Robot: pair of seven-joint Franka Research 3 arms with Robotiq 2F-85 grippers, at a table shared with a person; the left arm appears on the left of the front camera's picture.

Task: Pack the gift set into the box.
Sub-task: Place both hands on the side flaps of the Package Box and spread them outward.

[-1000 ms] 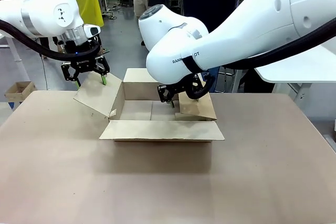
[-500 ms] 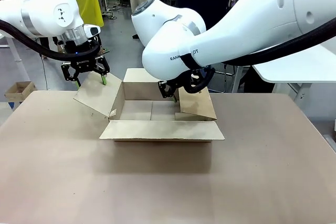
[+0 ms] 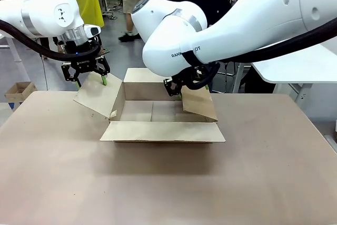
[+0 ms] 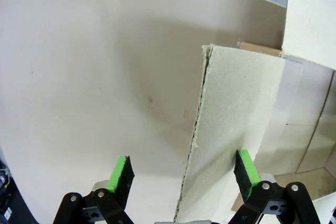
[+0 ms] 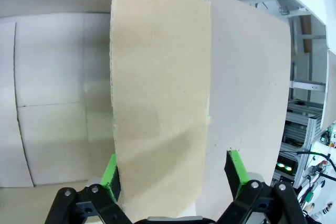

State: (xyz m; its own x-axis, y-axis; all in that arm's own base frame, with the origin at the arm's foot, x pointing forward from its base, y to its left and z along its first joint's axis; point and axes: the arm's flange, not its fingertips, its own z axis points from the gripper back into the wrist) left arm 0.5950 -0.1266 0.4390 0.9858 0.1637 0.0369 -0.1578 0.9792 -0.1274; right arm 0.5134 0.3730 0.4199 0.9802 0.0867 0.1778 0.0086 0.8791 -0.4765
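Grey floor [image 3: 113,51] behind, white table [image 3: 295,71] at right.

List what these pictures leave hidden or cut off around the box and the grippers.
1. Front view: the right gripper fingertips, behind its own arm and the box right flap.
2. Front view: the box floor's near strip, behind the near flap.
3. Left wrist view: most of the box interior, behind the left flap and cut by the right edge.

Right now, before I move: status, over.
Left hand open, astride left flap. Right hand open, astride right flap. Box open, nothing inside. Right arm low over its far right corner.
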